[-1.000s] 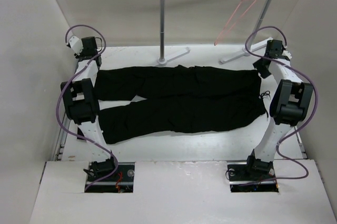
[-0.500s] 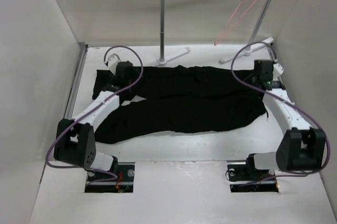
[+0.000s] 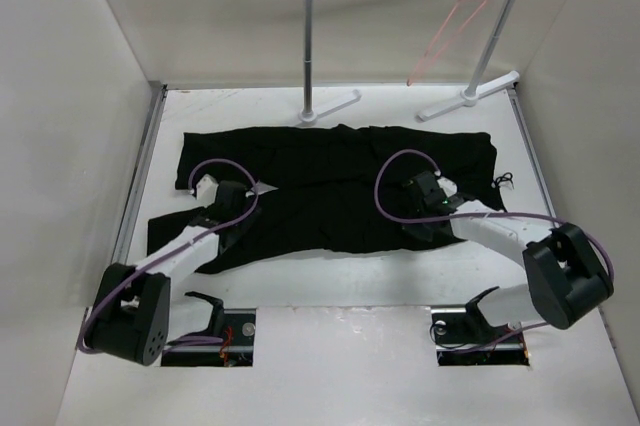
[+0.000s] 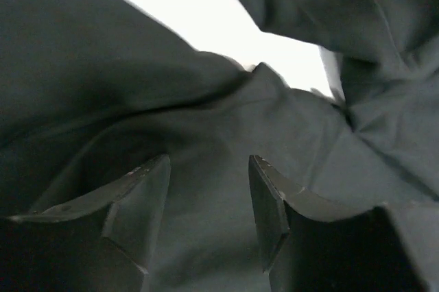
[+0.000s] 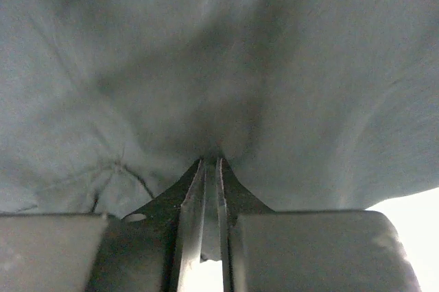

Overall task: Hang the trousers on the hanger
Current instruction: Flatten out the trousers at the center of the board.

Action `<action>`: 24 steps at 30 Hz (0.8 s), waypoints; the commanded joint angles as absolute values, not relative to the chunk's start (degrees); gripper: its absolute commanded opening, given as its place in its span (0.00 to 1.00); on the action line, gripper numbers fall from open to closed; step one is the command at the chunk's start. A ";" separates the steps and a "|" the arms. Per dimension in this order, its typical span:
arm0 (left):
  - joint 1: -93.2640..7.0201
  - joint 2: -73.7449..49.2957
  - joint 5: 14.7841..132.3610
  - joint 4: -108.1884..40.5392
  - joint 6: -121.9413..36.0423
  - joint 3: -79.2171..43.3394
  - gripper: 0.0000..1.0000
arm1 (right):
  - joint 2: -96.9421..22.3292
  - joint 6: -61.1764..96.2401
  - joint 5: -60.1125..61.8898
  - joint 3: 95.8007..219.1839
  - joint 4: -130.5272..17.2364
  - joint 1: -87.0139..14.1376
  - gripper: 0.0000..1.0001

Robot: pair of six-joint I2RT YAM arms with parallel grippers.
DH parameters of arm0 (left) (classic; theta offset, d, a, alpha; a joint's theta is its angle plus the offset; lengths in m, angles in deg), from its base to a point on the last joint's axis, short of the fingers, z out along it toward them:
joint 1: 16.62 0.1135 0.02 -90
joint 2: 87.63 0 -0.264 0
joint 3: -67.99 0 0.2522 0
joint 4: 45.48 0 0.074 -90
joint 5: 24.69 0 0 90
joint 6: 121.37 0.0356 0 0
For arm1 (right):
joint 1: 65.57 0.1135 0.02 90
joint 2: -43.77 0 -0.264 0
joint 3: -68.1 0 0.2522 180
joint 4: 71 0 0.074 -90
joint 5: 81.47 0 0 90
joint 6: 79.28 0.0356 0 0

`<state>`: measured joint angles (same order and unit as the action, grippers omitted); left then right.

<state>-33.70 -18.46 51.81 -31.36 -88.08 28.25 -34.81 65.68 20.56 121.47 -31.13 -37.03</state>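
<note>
The black trousers (image 3: 340, 196) lie flat across the table, waist to the right and legs to the left. The pink-red wire hanger (image 3: 450, 26) hangs from the rail at the back right, far from both grippers. My left gripper (image 3: 243, 202) rests low on the near leg by the crotch gap. Its jaws stand apart (image 4: 209, 168) with loose cloth (image 4: 206, 237) lying between and under them. My right gripper (image 3: 410, 210) is down on the seat area, and in the right wrist view it is shut (image 5: 210, 163) on a pinched tent of trouser fabric (image 5: 219, 86).
The white-and-silver rail stand (image 3: 310, 36) stands at the back, its feet (image 3: 335, 104) just beyond the trousers' far edge. Side walls close in the table on the left and right. Purple cables loop over both wrists.
Both arms have swung in from the table's sides and dropped onto the trousers. The right gripper went from open to shut on the cloth. The left jaws' gap widened markedly.
</note>
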 commanded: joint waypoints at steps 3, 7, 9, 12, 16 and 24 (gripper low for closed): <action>-30.21 -26.96 53.18 -23.56 -90.35 36.02 0.49 | -33.05 76.88 19.61 117.56 -32.28 -29.51 0.13; -26.95 -37.68 54.14 -15.48 -90.08 39.37 0.51 | -24.19 87.33 19.07 110.61 -28.69 -20.90 0.11; -26.42 -43.92 54.67 -10.91 -90.26 39.47 0.52 | -19.01 93.22 19.17 107.71 -25.27 -16.68 0.11; -25.54 -50.52 54.41 -0.55 -90.08 37.80 0.52 | -10.57 101.13 19.51 105.07 -19.56 -10.87 0.11; -27.29 -57.57 54.15 5.45 -90.70 34.91 0.54 | -1.16 105.55 21.62 104.79 -11.64 -7.52 0.18; -23.88 -42.92 49.67 -6.56 -85.60 15.49 0.66 | 5.81 80.11 22.16 117.09 -11.18 -22.34 0.64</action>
